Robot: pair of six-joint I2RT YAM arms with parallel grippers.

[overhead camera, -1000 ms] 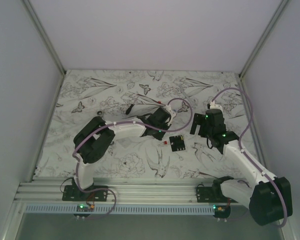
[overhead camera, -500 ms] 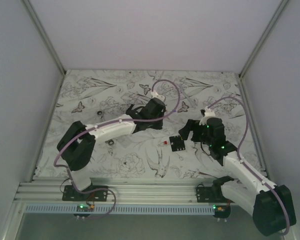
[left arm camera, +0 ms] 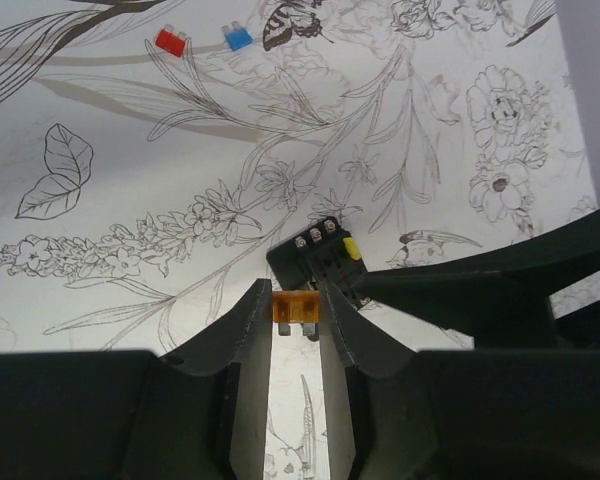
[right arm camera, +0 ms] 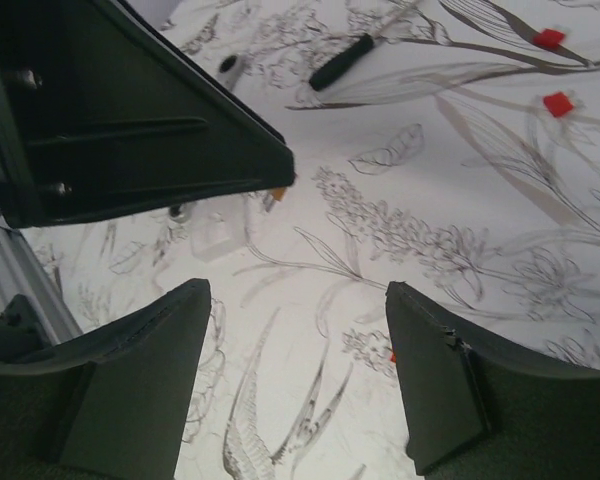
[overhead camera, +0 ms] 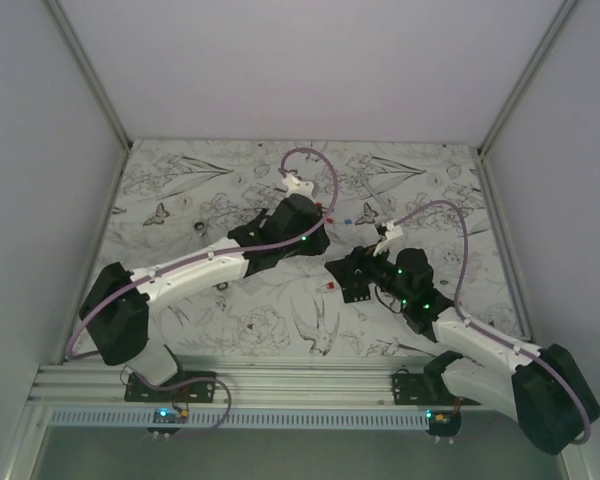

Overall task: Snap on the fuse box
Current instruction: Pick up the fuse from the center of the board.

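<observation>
**Inspector:** Which step was in hand?

**Examiner:** Seating a fuse, in my judgement. The left gripper (left arm camera: 293, 298) was clamped on an orange fuse (left arm camera: 293, 308), just short of the fuse box (left arm camera: 318, 258) lying mid-table. The right gripper (right arm camera: 295, 292) stood spread and empty, near the box.

**Inspector:** Next move?

**Examiner:** Probably aligning the blades over a free slot, then a straight press.

**Inspector:** Surface and room?

**Examiner:** Floral-printed tabletop (overhead camera: 450, 175); red fuse (left arm camera: 170, 41) and blue fuse (left arm camera: 238, 39) lay close together; plain white walls (overhead camera: 280, 60).

Black fuse box (left arm camera: 315, 262); orange fuse (left arm camera: 293, 308); table (left arm camera: 130, 150) white (black floral print).
</observation>
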